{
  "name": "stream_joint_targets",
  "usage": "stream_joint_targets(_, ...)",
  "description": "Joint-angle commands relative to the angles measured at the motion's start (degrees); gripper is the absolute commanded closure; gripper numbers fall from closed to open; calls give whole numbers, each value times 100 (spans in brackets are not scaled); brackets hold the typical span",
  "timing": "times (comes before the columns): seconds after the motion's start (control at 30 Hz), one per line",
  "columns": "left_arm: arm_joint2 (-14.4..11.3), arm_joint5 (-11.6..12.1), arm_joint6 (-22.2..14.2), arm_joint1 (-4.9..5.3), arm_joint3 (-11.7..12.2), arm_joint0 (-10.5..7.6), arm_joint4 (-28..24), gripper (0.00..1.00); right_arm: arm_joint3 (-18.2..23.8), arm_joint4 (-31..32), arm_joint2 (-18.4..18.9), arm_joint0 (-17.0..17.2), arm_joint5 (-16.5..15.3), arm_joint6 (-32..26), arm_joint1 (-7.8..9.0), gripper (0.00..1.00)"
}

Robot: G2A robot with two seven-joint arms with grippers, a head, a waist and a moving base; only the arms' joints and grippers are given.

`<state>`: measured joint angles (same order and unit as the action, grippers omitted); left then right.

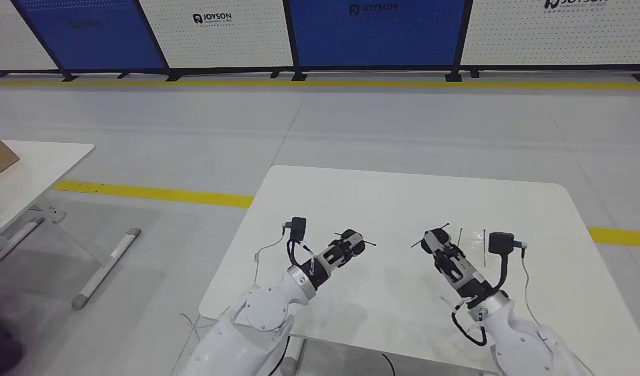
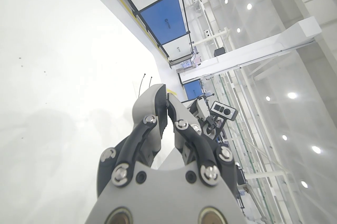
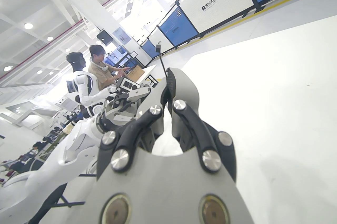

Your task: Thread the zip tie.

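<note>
The right gripper (image 3: pixel 168 79) was clenched on a black zip tie (image 3: pixel 161 60). The strap rose out from between the fingertips and ended in a small square head, held up off the white table (image 3: pixel 263 83). The left gripper (image 2: pixel 167 97) was also closed tight, with a thin black strip (image 1: pixel 369 243) poking past its tips toward the right gripper. That strip belonged to a separate tie. The two grippers faced each other, near but apart, above the table. Two spare zip ties (image 2: pixel 143 81) lay flat on the table just beside the right arm.
</note>
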<state>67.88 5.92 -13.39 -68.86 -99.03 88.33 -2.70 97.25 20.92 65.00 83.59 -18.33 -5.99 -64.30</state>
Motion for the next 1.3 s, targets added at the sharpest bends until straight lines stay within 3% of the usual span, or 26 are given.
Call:
stream_joint_targets(0.0, -54, -15, 5, -5, -38, 3, 6, 100, 18, 129, -99, -37, 58, 69, -28, 100)
stream_joint_targets(0.1, -126, -23, 211, -21, -18, -35, 144, 100, 4, 356, -222, -85, 240, 254, -70, 100)
stream_joint_targets(0.47, -136, -25, 214, -23, -14, -40, 134, 100, 8, 336, -235, -67, 255, 267, -77, 100)
stream_joint_targets(0.67, -251, 33, 69, -45, -22, -101, -154, 100, -194, 24, -497, -142, -45, 218, -164, 100)
stream_joint_targets(0.73, -261, 79, 170, -55, -37, -114, -212, 100, -279, -123, -581, -199, -116, 285, -203, 100)
stream_joint_targets(1.1, -276, 108, 226, -64, -36, -124, -268, 100, -290, -144, -599, -211, -116, 325, -213, 100)
stream_joint_targets(1.27, -337, 155, 501, -90, 23, -173, -219, 100, -254, -497, -624, -78, -84, 946, -293, 100)
